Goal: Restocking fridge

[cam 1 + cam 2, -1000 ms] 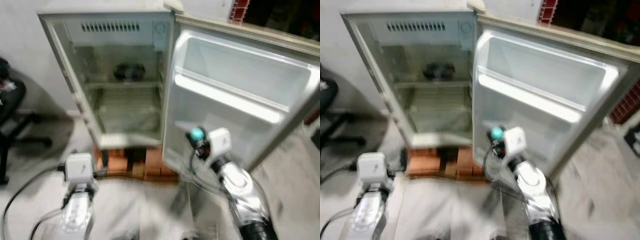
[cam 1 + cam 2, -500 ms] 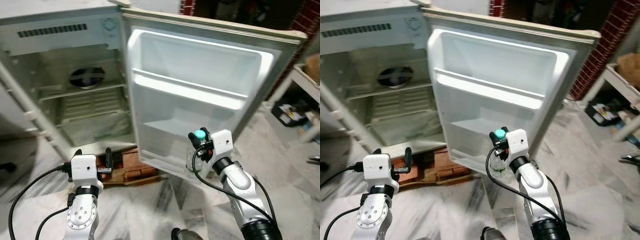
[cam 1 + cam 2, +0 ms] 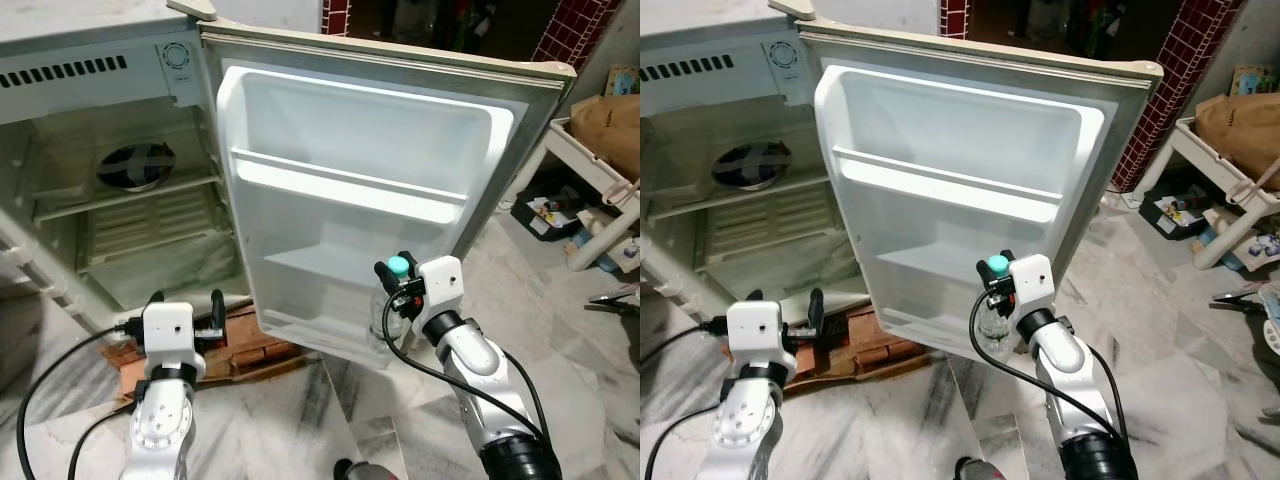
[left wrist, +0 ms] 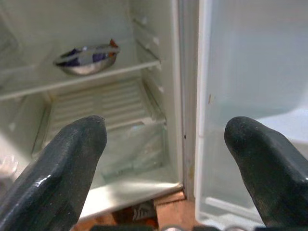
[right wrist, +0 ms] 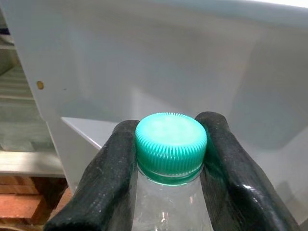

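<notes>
Left eye view: a small fridge (image 3: 60, 40) stands with its door (image 3: 370, 190) swung wide, the white inner liner of the door facing the robot. The right gripper (image 3: 392, 288) is raised just in front of the lower edge of the door, its two black fingers (image 5: 110, 178) closed on the neck of a clear bottle (image 3: 992, 322) directly under the green cap (image 5: 171, 139); the bottle hangs upright, near the bottom door shelf (image 3: 330, 270). The left gripper (image 3: 185, 305) is held low before the bottom front edge of the fridge cavity, its fingers (image 4: 62, 168) spread well apart and holding nothing. Inside the cavity, a metal bowl (image 4: 86, 57) rests on the upper shelf, above a ribbed lower shelf (image 4: 101, 108). The fridge rests on red bricks (image 3: 255, 345), which lie on a grey-veined marble floor (image 3: 1200, 400). To the right of the door, a red-tiled pillar (image 3: 1160, 80) rises at the back of the room, and a white rack (image 3: 1230, 190) carries a brown paper bag (image 3: 1245, 115); small clutter (image 3: 1170, 210) lies on the floor beside it.
</notes>
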Robot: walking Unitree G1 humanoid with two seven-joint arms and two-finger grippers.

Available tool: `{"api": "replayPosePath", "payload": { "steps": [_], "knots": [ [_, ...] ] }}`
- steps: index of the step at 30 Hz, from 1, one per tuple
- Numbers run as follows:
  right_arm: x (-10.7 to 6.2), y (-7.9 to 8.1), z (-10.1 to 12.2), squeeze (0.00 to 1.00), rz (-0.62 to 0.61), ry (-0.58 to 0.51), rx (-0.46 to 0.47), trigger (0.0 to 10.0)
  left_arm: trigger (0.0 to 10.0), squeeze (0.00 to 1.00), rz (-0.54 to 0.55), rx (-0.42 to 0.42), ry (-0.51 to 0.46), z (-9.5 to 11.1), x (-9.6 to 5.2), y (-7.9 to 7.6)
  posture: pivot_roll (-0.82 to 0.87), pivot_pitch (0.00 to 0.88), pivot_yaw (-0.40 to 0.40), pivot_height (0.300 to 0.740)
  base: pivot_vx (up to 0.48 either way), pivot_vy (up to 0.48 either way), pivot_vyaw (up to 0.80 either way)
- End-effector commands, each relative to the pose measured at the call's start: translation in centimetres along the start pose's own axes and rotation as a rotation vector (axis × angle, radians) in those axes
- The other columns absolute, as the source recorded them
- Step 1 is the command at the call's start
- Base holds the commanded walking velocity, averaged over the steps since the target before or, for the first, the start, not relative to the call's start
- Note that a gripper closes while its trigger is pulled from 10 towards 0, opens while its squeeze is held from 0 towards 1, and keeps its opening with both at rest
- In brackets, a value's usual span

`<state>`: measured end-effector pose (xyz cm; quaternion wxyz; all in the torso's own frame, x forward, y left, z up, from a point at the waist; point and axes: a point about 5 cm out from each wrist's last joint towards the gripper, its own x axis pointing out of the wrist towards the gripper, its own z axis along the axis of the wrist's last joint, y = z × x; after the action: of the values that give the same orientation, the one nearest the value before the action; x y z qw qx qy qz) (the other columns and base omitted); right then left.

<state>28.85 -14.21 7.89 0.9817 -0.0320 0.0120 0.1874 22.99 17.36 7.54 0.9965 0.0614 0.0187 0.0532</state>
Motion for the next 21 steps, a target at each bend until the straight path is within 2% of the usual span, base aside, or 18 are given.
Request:
{"api": "replayPosePath", "payload": {
  "steps": [1, 3, 6, 12, 17, 20, 21],
  "knots": [
    [0.2, -0.2, 0.7, 0.0, -0.02, -0.035, -0.004, 10.0, 10.0, 0.0, 0.004, 0.025, 0.017, -0.4, -0.4, 0.5, -0.01, 0.053, 0.027, 0.74, 0.0, 0.0, 0.0],
    [0.0, -0.1, 0.6, 0.0, -0.03, -0.036, -0.001, 10.0, 10.0, 0.0, -0.017, 0.052, 0.013, -0.5, -0.7, 0.3, -0.02, 0.054, 0.037, 0.74, 0.0, 0.0, 0.0],
    [-0.4, -0.1, 0.4, 0.0, -0.052, -0.034, 0.009, 10.0, 10.0, 0.0, -0.034, 0.05, 0.025, -0.8, -1.0, -0.3, -0.03, 0.048, 0.054, 0.74, 0.0, 0.0, 0.0],
    [-0.8, 0.0, -0.1, 0.0, -0.065, -0.021, 0.015, 10.0, 10.0, 0.0, -0.077, 0.035, 0.025, -0.8, -0.9, -1.3, -0.04, 0.039, 0.058, 0.74, 0.0, 0.0, -0.76],
    [-0.6, 0.2, -0.1, 0.0, -0.054, -0.019, 0.016, 10.0, 10.0, 0.0, -0.074, 0.027, 0.017, -0.7, -0.7, -1.5, -0.03, 0.019, 0.039, 0.74, 0.0, -0.244, -0.65],
    [-0.3, 0.1, 0.0, 0.0, -0.055, -0.018, 0.015, 10.0, 10.0, 0.0, -0.068, 0.031, 0.005, -0.4, -0.6, -1.5, -0.02, 0.016, 0.026, 0.74, 0.0, -0.274, 0.0],
    [0.0, 0.0, 0.2, 0.0, -0.051, -0.025, 0.011, 10.0, 10.0, 0.0, -0.045, 0.007, 0.001, -0.3, -0.5, -1.1, -0.02, 0.017, 0.025, 0.74, 0.0, 0.0, 0.0]
  ]
}}
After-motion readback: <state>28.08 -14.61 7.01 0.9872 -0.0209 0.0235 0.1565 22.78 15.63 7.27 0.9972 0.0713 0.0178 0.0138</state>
